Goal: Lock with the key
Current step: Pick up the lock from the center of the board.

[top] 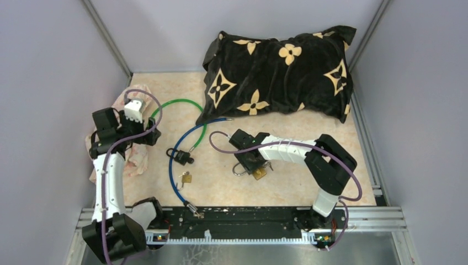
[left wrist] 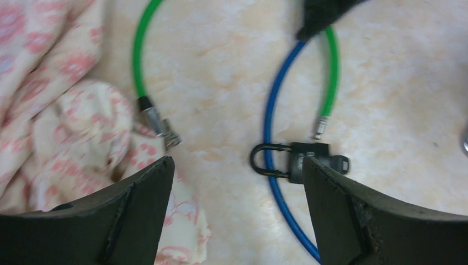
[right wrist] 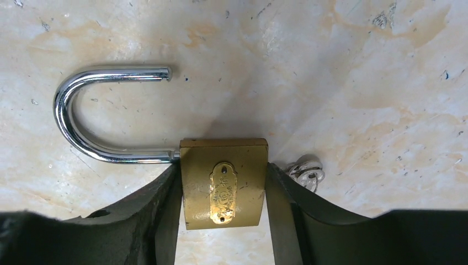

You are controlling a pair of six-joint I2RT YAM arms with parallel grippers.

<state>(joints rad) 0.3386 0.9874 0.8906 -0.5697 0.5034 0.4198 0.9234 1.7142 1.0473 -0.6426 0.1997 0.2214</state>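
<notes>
My right gripper (right wrist: 223, 190) is shut on the body of a brass padlock (right wrist: 223, 182) that lies on the table. Its silver shackle (right wrist: 88, 118) is open and swung out to the left. A key ring (right wrist: 306, 172) sticks out just right of the right finger. In the top view the right gripper (top: 252, 160) sits over this brass padlock (top: 259, 173) at the table's middle. My left gripper (left wrist: 237, 182) is open and empty, above the table left of a black padlock (left wrist: 301, 160) with a black-headed key (left wrist: 341, 163) in it.
A blue cable (left wrist: 270, 110) runs through the black padlock's shackle, and a green cable (left wrist: 331, 72) crosses it. A small brass padlock (top: 186, 178) lies beside the blue cable. A pink-patterned cloth (left wrist: 55, 110) lies at the left. A black pillow (top: 281, 72) fills the back.
</notes>
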